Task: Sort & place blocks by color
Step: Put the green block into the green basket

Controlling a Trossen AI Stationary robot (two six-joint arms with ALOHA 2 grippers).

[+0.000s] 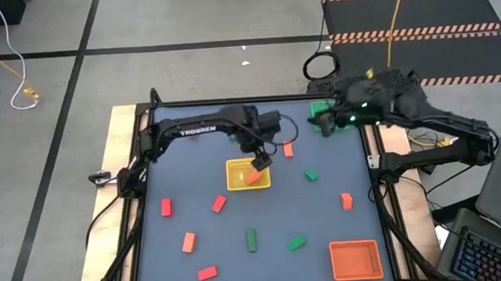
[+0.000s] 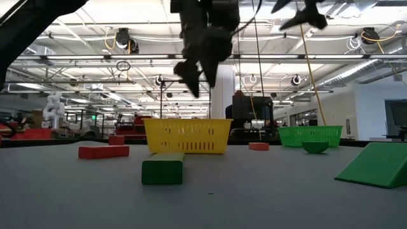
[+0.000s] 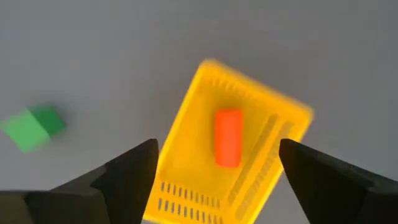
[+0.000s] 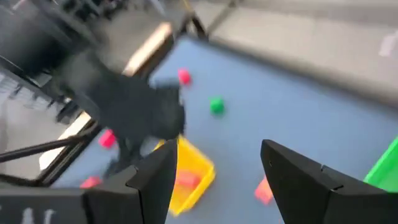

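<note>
Near edge, your side: you have an orange tray (image 1: 356,259) at the right corner of the table (image 1: 191,161), with a red block (image 1: 207,272) and another red block (image 1: 188,242) lying toward the left.
Just beyond: you see a green bar (image 1: 251,239) and a green block (image 1: 297,240) side by side but apart; in the low view the green bar (image 2: 162,168) sits closest to the camera, with a green wedge-like block (image 2: 375,164) at the right.
Mid table: two more red blocks (image 1: 167,207) lie left of centre, the second (image 1: 219,204) a little further right; an orange-red block (image 1: 347,202) rests near the right edge.
Yellow tray: your yellow tray (image 1: 246,174) stands at the table's centre and holds one orange-red block (image 3: 228,137), lying flat on its floor.
Left gripper: your left gripper (image 1: 259,161) hangs above the yellow tray, fingers (image 3: 127,174) spread wide apart, nothing between them.
Beside the tray: a small green block (image 1: 311,176) lies to its right, and an orange-red block (image 1: 288,149) a bit further back.
Far right corner: your green tray (image 1: 321,112) stands at the back edge.
Right gripper: your right gripper (image 1: 326,124) is raised over the green tray, jaws parted and empty; in the right wrist view its fingers (image 4: 308,177) frame the table with no block between them.
</note>
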